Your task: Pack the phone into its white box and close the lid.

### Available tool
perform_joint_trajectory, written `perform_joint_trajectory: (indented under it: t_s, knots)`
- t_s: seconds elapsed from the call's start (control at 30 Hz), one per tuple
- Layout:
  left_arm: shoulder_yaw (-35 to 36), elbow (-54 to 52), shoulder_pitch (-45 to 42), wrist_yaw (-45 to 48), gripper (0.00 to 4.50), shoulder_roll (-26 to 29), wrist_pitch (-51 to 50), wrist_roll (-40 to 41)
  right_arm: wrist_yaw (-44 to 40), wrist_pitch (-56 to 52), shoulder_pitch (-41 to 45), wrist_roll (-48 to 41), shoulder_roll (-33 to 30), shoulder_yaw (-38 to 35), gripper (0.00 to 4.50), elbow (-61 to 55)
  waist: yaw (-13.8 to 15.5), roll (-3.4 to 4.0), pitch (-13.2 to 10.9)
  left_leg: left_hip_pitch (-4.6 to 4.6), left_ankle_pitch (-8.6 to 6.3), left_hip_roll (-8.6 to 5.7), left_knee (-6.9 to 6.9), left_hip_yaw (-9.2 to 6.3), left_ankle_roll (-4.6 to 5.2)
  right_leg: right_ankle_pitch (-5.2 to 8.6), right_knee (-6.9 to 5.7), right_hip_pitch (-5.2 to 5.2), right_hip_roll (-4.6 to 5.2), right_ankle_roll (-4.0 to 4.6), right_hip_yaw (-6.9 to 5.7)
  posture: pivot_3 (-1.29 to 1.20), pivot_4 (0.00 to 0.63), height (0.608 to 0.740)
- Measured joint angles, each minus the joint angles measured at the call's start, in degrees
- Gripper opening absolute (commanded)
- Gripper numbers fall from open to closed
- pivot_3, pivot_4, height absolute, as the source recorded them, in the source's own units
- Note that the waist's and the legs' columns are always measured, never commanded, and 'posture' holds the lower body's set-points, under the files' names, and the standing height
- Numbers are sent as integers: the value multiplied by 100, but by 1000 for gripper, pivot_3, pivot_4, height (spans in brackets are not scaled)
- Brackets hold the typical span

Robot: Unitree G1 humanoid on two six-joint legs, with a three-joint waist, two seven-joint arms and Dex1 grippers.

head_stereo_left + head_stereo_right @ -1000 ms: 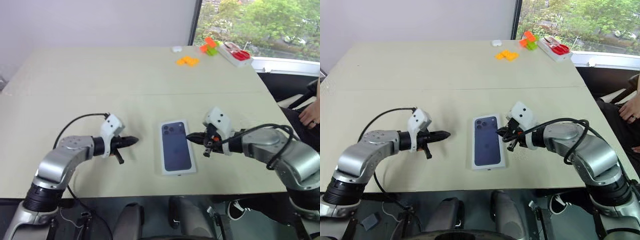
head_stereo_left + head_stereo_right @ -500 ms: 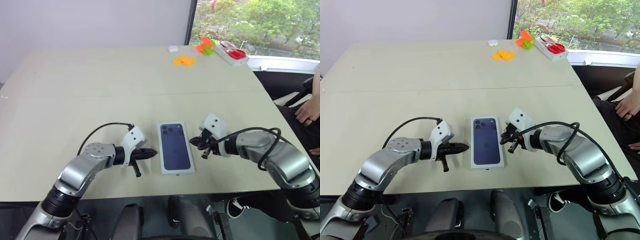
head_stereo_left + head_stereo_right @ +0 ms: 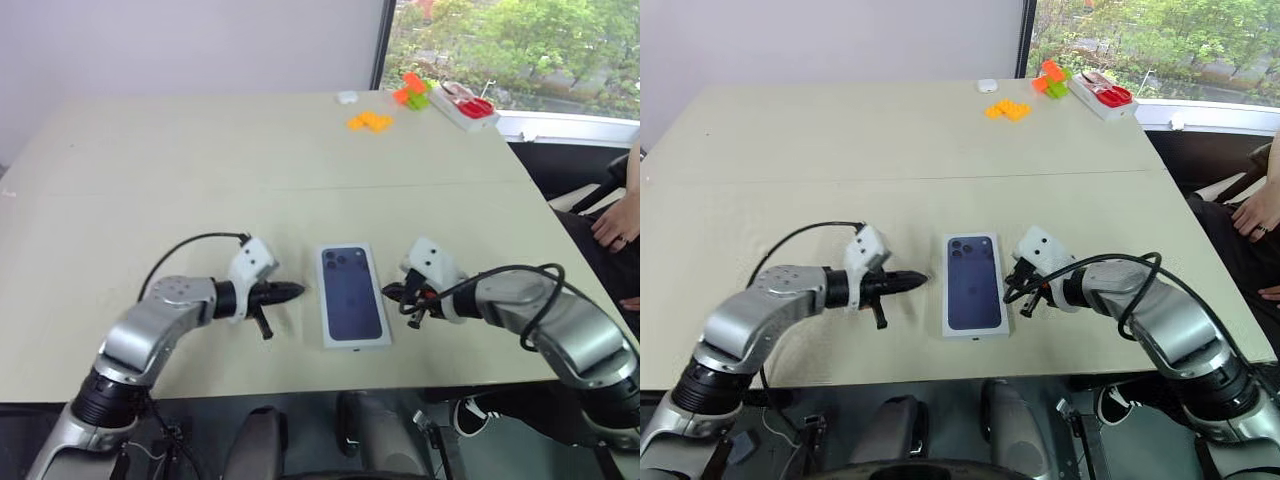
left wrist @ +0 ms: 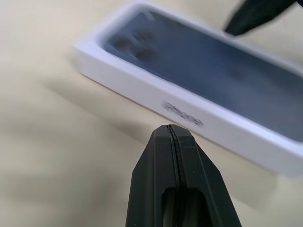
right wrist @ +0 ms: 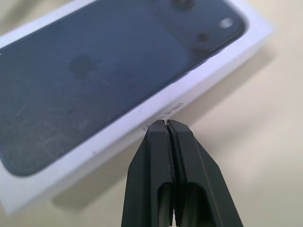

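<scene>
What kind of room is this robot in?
Probably an office or a lab room. There is a big plain table, a window with green trees outside, and a phone box lying on the table, plus some coloured blocks at the far end.

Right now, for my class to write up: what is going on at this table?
A humanoid robot has a closed white phone box, its lid on and showing the printed phone picture, lying flat on the beige table. The left end effector and the right end effector are both shut and point at the box's two long sides, holding nothing. A tray and coloured blocks sit at the far edge.
</scene>
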State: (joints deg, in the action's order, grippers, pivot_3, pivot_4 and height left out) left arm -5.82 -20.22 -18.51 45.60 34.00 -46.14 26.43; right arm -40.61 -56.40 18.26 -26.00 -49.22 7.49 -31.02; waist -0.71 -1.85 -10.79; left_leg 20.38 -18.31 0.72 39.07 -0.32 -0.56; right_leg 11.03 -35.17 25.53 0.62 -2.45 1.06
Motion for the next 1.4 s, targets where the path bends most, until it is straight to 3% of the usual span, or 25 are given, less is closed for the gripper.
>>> perform_joint_trajectory:
  t_s: [0.13, 0.27, 0.5, 0.77, 0.97, 1.13, 1.3, 1.4]
  knots:
    - [-33, 13, -229, -95, 0, -206, -17, 41, -431, 108, -315, -448, -73, -386, 76, -398, 5, -1, 0, 3, -1, -1, 0, 2, 1, 0, 5, -2, 2, -3, 1, 0, 150, 734]
    - [-531, 169, -528, -225, 0, -513, 39, -180, -818, 104, -776, -799, -197, -292, 76, -835, 5, -2, 0, -1, -1, -6, 0, 3, 1, 0, 5, -6, 6, -4, 4, 0, 150, 734]
    - [-1354, 621, -910, -333, 0, -558, 67, -840, -709, 249, -856, -294, -367, 485, 76, -888, -29, -8, 10, -9, -1, -1, -2, -3, 1, 3, 2, -16, -7, -2, -2, 0, 150, 734]
    - [-1331, 548, -765, -345, 0, -614, 212, -945, -619, 328, -897, -254, -335, 497, 76, -925, -38, -22, 24, -12, -1, 5, -6, -2, 1, 4, 3, -26, -7, -2, -1, 0, 150, 734]
    - [185, 549, -566, -730, 0, -971, 270, -276, 26, 340, -468, -526, 551, -665, 76, -424, -40, -17, 12, -1, -1, 8, 1, -1, 1, 0, -5, 3, -7, -4, 2, 0, 150, 734]
    - [1632, 825, -163, -1115, 0, -379, 692, -272, 809, 1012, -95, -74, 972, -1359, 76, 539, -24, -10, 12, -3, -2, 4, -12, 0, 3, 0, 0, 2, -4, -3, 0, 0, 150, 734]
    - [2464, 1048, 958, -1060, 0, 95, 798, -272, 431, 1402, -427, -90, 953, -1734, 76, 1301, -9, -7, 8, 2, -11, 8, -12, 4, 18, -3, 5, 4, 17, 0, 11, 0, 150, 734]
    - [2717, 951, 1213, -981, 0, 190, 832, -178, 210, 1415, -415, -238, 939, -1808, 76, 1451, 17, -8, 3, 1, -11, -1, -1, 3, 17, 7, 6, -2, 31, -10, 11, 0, 150, 734]
